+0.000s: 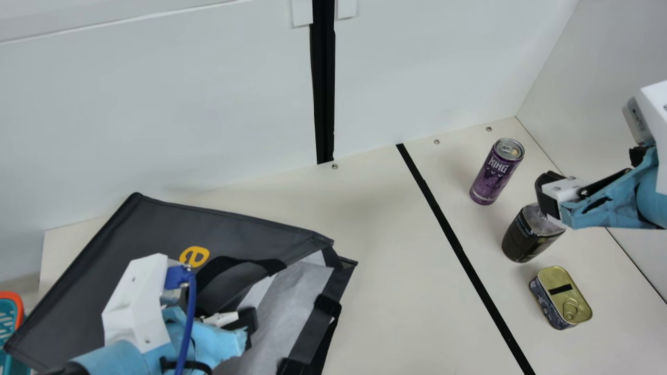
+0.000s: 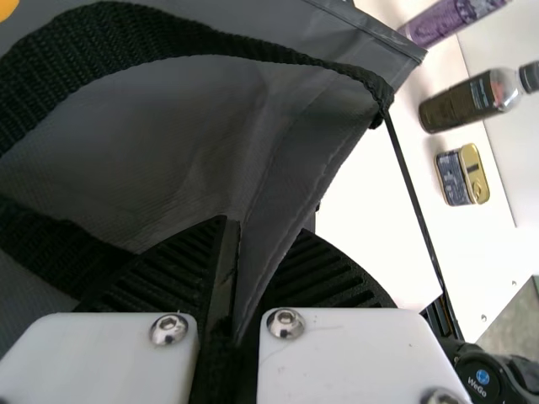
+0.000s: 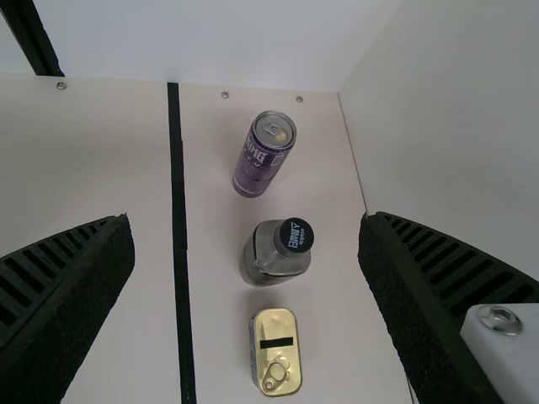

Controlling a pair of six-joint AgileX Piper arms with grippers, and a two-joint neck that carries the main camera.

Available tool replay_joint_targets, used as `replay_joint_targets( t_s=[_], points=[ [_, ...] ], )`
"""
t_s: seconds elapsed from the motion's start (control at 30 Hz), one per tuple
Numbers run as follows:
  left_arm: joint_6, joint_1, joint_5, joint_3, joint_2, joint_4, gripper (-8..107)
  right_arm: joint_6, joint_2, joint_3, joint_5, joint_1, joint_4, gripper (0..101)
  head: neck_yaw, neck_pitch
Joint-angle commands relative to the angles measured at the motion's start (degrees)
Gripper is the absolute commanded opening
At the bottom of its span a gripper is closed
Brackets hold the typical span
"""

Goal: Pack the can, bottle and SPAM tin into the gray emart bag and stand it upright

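Note:
The gray emart bag [image 1: 156,224] lies tilted at the left, its pale lining showing. My left gripper [image 1: 245,325] is at its mouth; in the left wrist view that gripper [image 2: 265,231] is shut on a fold of the bag [image 2: 290,168]. At the right, the purple can [image 1: 496,172], the dark bottle [image 1: 529,234] and the SPAM tin [image 1: 561,297] stand in a row. My right gripper [image 1: 548,195] hangs over the bottle, covering its cap. In the right wrist view the gripper [image 3: 246,220] is wide open, with the bottle [image 3: 278,251] below and nothing held.
A black strip [image 1: 458,250] crosses the table [image 1: 396,291] between bag and goods. White walls [image 1: 208,104] rise behind and at the right. A teal and orange object [image 1: 9,317] sits at the far left edge.

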Motion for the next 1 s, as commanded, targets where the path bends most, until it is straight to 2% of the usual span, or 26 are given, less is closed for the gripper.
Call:
replay_joint_targets(
  t_s=[0.0,0.3,0.97],
  points=[
    [0.8,0.9,-0.2,0.1,0.2,-1.0,-8,0.0,0.0,0.0,0.0,0.0,0.0,95,0.0,-1.3],
    [2.2,3.8,-1.5,-0.1,1.2,-3.9,-8,0.0,0.0,0.0,0.0,0.0,0.0,95,0.0,-1.3],
    [2.3,6.3,-2.3,-0.4,1.7,-4.5,-8,0.0,0.0,0.0,0.0,0.0,0.0,95,0.0,-1.3]
  ],
)
